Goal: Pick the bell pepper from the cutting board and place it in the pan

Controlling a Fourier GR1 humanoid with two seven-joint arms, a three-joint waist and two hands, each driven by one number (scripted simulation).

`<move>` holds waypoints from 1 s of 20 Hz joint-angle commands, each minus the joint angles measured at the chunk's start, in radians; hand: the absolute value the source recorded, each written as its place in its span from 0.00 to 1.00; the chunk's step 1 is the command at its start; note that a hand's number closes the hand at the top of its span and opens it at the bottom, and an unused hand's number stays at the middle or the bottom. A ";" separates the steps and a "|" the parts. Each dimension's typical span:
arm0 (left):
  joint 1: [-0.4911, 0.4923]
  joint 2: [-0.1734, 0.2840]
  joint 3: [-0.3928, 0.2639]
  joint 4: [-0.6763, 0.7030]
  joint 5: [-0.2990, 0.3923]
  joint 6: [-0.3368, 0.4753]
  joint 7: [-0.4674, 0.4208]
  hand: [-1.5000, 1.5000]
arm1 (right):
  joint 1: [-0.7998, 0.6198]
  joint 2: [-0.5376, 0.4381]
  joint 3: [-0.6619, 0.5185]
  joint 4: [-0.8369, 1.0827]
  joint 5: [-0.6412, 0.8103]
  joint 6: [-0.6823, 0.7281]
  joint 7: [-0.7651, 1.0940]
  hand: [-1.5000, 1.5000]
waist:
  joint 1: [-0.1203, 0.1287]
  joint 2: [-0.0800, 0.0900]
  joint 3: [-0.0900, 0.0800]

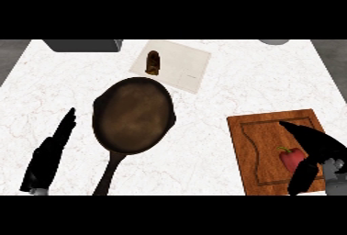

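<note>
The left hand [51, 153] is resting with straight fingers beside the empty pan [134, 114], while the right hand [313, 151] is spreading around the bell pepper [291, 157] (not lifted yet) lying on the cutting board [261, 137], so grasping and carrying are both remaining.

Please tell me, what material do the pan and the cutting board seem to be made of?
The pan looks like dark metal, perhaps cast iron: a dull brownish-black surface with worn, rusty patches. The cutting board seems to be wood: reddish-brown with visible grain and a carved groove near its edge.
</note>
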 commanded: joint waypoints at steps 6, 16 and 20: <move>-0.004 -0.047 0.024 -0.035 -0.047 -0.041 0.027 0.50 | -0.017 0.117 0.004 0.104 0.150 -0.007 -0.025 0.00 | 0.002 0.000 0.000; -0.039 -0.119 0.027 0.004 -0.134 -0.025 0.058 0.50 | 0.048 0.121 -0.071 0.168 0.248 -0.097 -0.245 1.00 | -0.002 0.000 0.000; 0.051 -0.091 0.064 -0.068 -0.091 -0.083 -0.004 0.50 | 0.058 0.163 -0.094 0.239 0.250 -0.129 -0.281 1.00 | 0.002 0.000 0.000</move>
